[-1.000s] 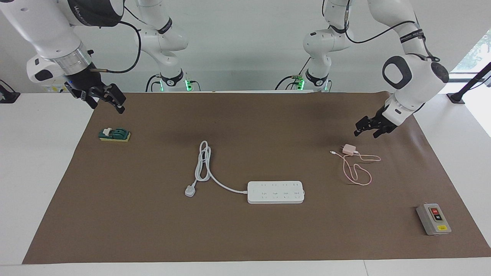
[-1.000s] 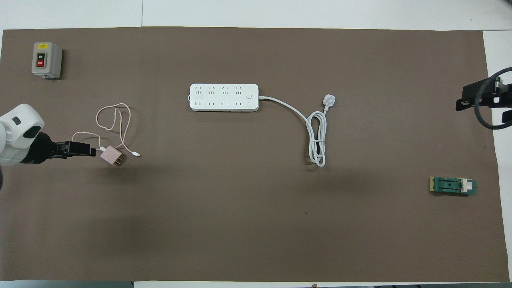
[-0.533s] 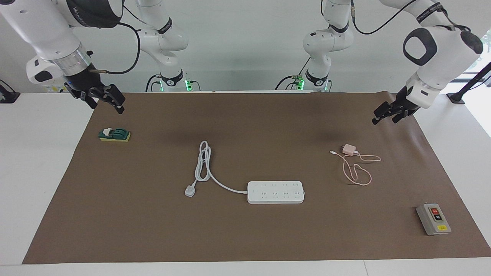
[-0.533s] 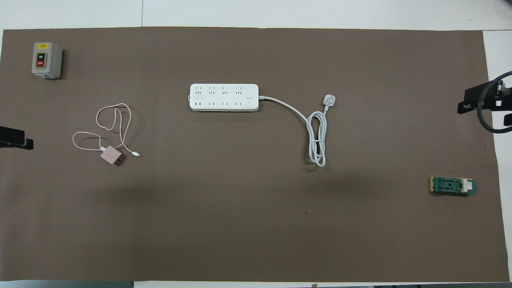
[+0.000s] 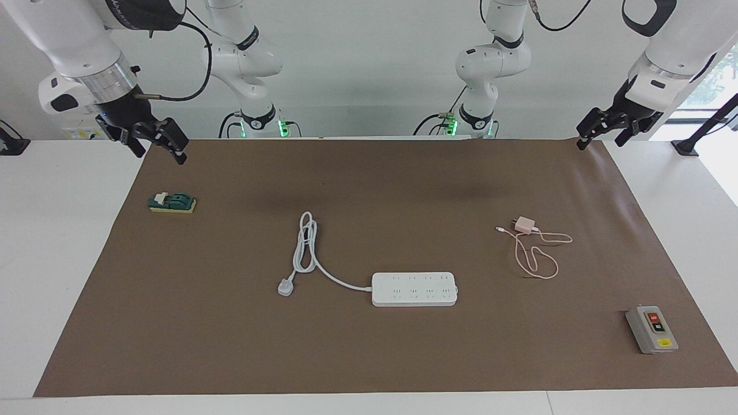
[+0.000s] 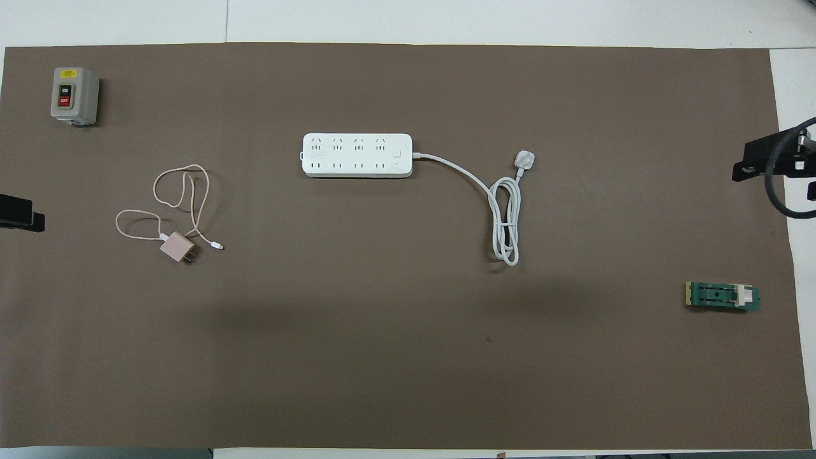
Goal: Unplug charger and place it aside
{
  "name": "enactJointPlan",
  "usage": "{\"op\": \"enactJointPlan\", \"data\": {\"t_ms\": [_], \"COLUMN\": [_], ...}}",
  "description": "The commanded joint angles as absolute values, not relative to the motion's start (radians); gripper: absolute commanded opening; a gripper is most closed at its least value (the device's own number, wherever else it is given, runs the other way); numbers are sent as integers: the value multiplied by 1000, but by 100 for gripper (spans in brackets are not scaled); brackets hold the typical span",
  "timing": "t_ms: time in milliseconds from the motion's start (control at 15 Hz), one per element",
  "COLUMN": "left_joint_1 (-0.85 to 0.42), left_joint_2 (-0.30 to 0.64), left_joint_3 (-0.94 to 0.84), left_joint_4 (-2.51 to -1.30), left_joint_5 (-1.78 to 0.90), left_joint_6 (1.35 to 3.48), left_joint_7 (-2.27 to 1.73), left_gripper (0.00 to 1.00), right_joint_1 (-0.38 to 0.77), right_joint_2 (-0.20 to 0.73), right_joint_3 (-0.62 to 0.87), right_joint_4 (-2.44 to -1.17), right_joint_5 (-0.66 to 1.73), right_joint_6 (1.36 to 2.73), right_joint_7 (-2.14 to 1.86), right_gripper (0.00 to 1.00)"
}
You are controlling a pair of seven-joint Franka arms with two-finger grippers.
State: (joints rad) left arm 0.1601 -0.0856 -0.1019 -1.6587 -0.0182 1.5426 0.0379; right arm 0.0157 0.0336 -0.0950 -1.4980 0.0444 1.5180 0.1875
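Two charger [image 6: 176, 247] prongs point toward the robots, flat.

Premises present as a robotics laboratory. Two white multi-joint arms [image 5: 248, 57] stand bolted at one edge of a white table [image 5: 57, 242], green status lights lit at their bases. A plain brown mat [image 5: 369, 357] covers the work surface. Test items are spaced well apart on it: a power strip [image 5: 414, 289], a grey on/off switch box [image 5: 651, 329], a small green knife switch [image 5: 172, 202]. Walls are bare and white.
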Motion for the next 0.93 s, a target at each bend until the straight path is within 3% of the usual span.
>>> {"op": "enactJointPlan", "data": {"t_ms": [0, 267, 867], "left_joint_1": [147, -7, -41], "left_joint_2": [-58, -67, -80], "left_joint_3": [-124, -5, -2], "left_joint_4": [-1618, -1624, -1646], "left_joint_5": [2, 0, -2], "left_joint_6": [1523, 1509, 1473], "left_joint_7": [28, 26, 32], "left_gripper": [100, 100, 100], "right_joint_1": [-20, -20, -20], "right_joint_2": [21, 20, 25], "right_joint_3": [-68, -67, -69], "right_joint_4": [-1531, -1545, -1528], "right_joint_5": [-1, -14, 3], "right_joint_6": [1542, 1526, 1460], "right_joint_7": [117, 51, 49], "right_gripper": [100, 100, 100]}}
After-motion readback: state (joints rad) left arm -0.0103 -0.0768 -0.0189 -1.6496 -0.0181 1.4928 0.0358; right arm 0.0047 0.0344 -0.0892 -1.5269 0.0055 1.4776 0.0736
